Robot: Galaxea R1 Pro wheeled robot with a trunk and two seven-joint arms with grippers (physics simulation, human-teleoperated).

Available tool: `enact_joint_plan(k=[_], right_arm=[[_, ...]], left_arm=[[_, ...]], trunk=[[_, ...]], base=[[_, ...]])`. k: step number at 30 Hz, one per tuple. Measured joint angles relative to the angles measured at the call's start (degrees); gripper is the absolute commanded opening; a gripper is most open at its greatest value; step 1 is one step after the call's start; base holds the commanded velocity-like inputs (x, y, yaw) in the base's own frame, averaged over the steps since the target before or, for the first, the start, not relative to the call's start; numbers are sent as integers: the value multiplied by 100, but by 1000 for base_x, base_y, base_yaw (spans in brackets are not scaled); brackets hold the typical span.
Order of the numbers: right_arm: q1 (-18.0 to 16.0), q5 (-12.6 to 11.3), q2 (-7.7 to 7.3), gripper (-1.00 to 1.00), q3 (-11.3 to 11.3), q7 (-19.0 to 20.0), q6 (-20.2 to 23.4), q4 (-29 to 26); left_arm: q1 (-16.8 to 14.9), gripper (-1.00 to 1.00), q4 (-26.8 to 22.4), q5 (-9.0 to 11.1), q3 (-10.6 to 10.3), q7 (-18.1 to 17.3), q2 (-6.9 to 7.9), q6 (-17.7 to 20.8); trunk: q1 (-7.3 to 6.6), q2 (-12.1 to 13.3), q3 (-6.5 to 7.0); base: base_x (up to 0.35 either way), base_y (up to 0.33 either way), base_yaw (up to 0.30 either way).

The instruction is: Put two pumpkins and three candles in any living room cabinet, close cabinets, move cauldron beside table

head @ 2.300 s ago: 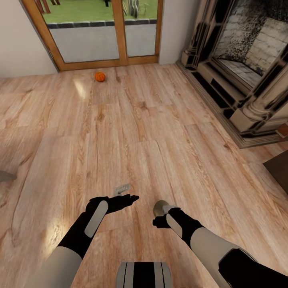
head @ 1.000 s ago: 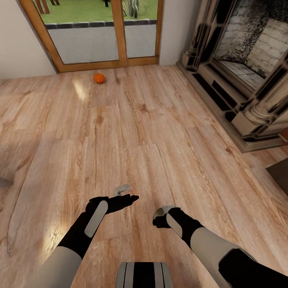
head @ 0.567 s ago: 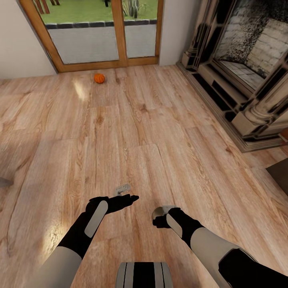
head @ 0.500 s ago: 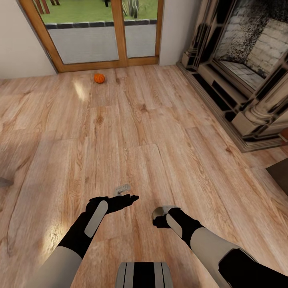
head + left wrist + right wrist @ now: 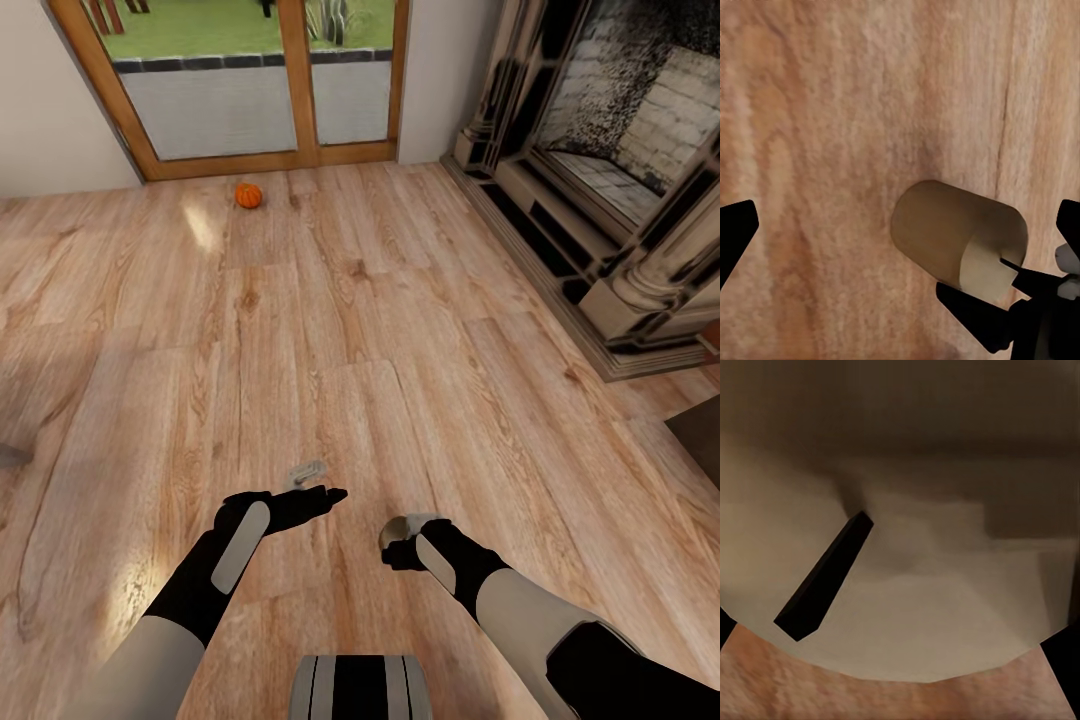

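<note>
One orange pumpkin (image 5: 248, 195) lies on the wooden floor far ahead, just in front of the glass doors. My right gripper (image 5: 404, 537) is low over the floor and shut on a grey-brown candle (image 5: 394, 527). The right wrist view looks straight at the candle's pale top (image 5: 915, 607) and black wick (image 5: 825, 577). My left gripper (image 5: 308, 472) hangs open a little to the left; its dark fingertips (image 5: 736, 232) stand far apart, and beyond them the held candle (image 5: 952, 232) shows over the floorboards. The cabinet, cauldron and table are out of view.
An ornate stone fireplace (image 5: 620, 200) runs along the right wall. Wood-framed glass doors (image 5: 260, 90) close the far side. A dark corner (image 5: 700, 430) juts in at the right edge and a grey sliver (image 5: 10, 455) at the left. Bare floorboards stretch to the pumpkin.
The head view has shifted slightly, so the camera moved. The candle in my right gripper sits a touch lower and turned. Both arms are otherwise still.
</note>
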Motion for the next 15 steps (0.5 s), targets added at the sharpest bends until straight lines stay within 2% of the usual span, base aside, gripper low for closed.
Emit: enact_joint_plan(k=[15], right_arm=[[0, 2, 0, -100, 3, -1, -1, 0]], left_arm=[[1, 100, 0, -5, 0, 0, 1, 0]], trunk=[[0, 0, 0]], base=[[0, 0, 0]])
